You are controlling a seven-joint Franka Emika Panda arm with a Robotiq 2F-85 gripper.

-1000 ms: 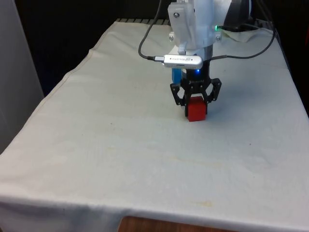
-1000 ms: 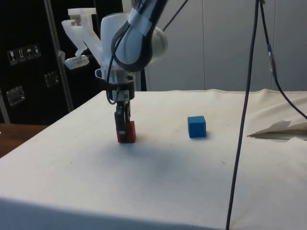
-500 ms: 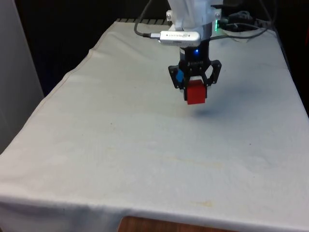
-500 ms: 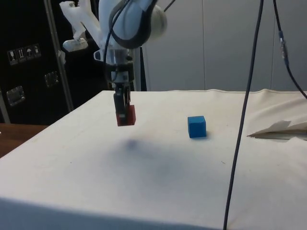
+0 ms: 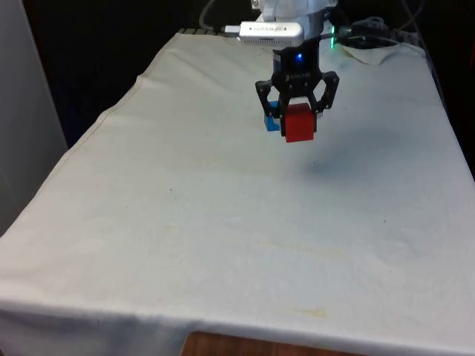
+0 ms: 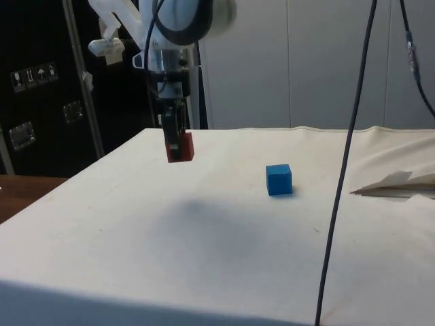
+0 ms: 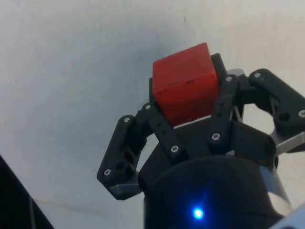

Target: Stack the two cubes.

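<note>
My black gripper (image 5: 298, 124) is shut on a red cube (image 5: 299, 123), which hangs well above the white cloth. From the side the red cube (image 6: 181, 147) sits between the fingers of the gripper (image 6: 177, 145), clear of the table. The wrist view has the red cube (image 7: 186, 86) clamped between the two fingers. A blue cube (image 6: 279, 179) rests on the cloth, apart from the gripper. In the front view the blue cube (image 5: 272, 121) peeks out behind the gripper's finger on the picture's left, mostly hidden.
A black cable (image 6: 343, 176) hangs down in the side view's foreground. Crumpled white cloth or paper (image 6: 397, 182) lies at the side view's right edge. Cables (image 5: 371, 37) lie at the table's far end.
The gripper has risen with the red cube, lifting it off the cloth to well above it. The blue cube has stayed put.
</note>
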